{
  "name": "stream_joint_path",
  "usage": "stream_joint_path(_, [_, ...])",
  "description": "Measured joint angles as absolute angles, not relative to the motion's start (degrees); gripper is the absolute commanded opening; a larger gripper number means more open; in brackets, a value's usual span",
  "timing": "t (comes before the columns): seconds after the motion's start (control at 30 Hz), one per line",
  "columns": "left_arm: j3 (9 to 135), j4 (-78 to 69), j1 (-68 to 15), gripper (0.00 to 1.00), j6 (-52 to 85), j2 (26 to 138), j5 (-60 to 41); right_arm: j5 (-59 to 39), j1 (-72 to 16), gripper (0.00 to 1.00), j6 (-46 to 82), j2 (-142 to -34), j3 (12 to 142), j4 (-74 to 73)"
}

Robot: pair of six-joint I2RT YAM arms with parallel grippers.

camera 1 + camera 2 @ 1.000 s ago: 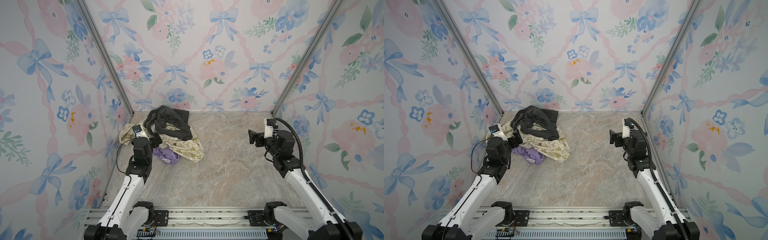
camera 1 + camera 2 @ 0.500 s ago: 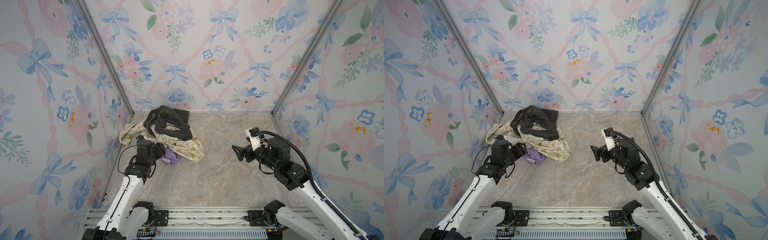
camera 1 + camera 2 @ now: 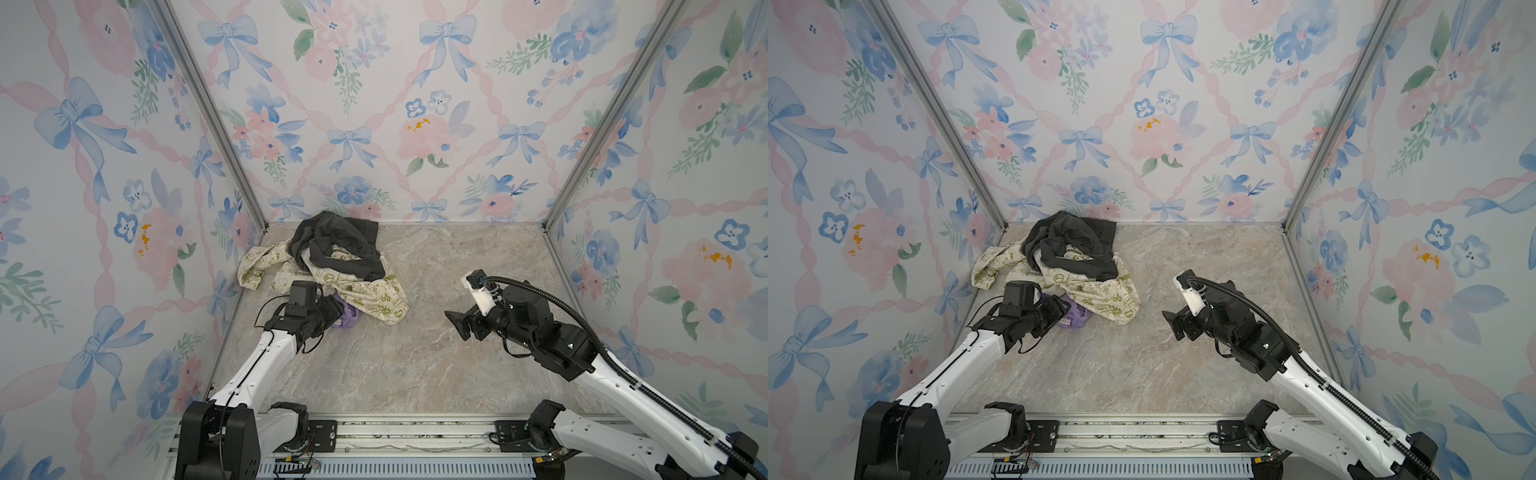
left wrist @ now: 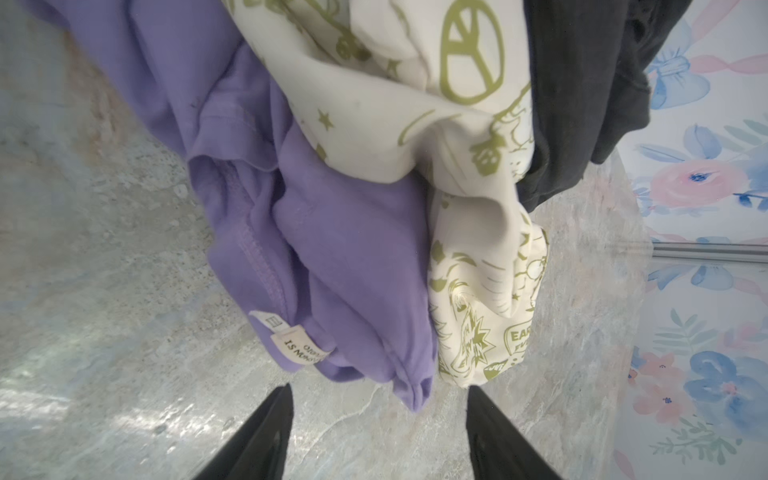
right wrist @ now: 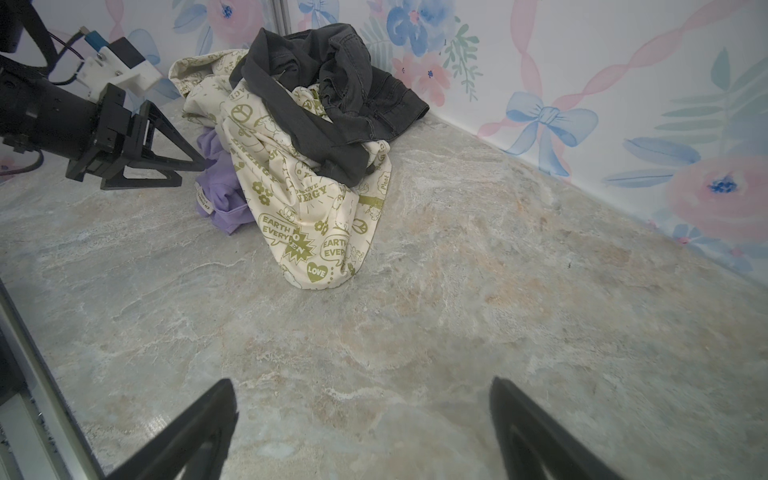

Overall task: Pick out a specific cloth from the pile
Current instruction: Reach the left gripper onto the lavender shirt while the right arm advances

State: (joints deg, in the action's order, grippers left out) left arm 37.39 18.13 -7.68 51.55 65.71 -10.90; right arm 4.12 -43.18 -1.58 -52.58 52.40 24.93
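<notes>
The lavender cloth (image 3: 348, 319) (image 3: 1077, 316) lies crumpled on the marble-patterned tabletop (image 3: 415, 365), at the near left edge of the pile (image 3: 332, 266). Much of it lies uncovered beside the cream cloth with olive-green prints (image 3: 370, 293), but the left gripper and arm hide part of it, so both top views show only a small purple bunch. In the left wrist view its folds (image 4: 353, 249) fill the middle, and a small white label (image 4: 297, 345) sticks out at one hem. The cream print overlaps one side of it.

The left gripper (image 4: 379, 390) (image 3: 337, 309) sits low at this bunch with its jaws apart. In the left wrist view the end of a purple fold reaches just into the gap between the two black fingertips (image 4: 282, 399). Nothing is clamped. In the right wrist view the left gripper (image 5: 193, 170) has one fingertip touching the purple fabric.

A dark grey cloth (image 3: 336, 245) is draped over the top and back of the pile, near the rear left corner of the flowered walls (image 3: 374, 124).

The right gripper (image 3: 457, 326) (image 5: 361, 384) is well apart from the pile, over bare tabletop. Its jaws are spread wide, it holds nothing, and it points toward the pile.
</notes>
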Motion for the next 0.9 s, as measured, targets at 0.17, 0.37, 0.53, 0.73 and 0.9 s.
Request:
stream_joint_path(0.17, [37.6,18.2,-7.9,0.52,52.1,68.6,-11.4,5.0,-45.5,0.97,-1.8,-54.9,53.7,24.6])
stream_joint_path(0.37, [40.4,17.8,-7.9,0.40,52.1,72.2,-11.4,6.3,-48.5,0.97,-1.8,-56.2,53.9,24.4])
stream_joint_path(0.53, [40.6,15.5,-7.9,0.30,52.6,75.1,-12.6,7.6,-49.3,0.97,-1.7,-57.0,53.9,24.3])
stream_joint_path(0.73, [40.6,13.6,-8.3,0.03,53.1,76.6,-13.1,8.5,-49.3,0.97,-1.8,-57.9,54.9,24.3])
stream_joint_path(0.9, [40.6,12.8,-8.3,0.00,52.8,76.6,-13.1,8.9,-49.3,0.97,-1.8,-58.2,55.5,24.3])
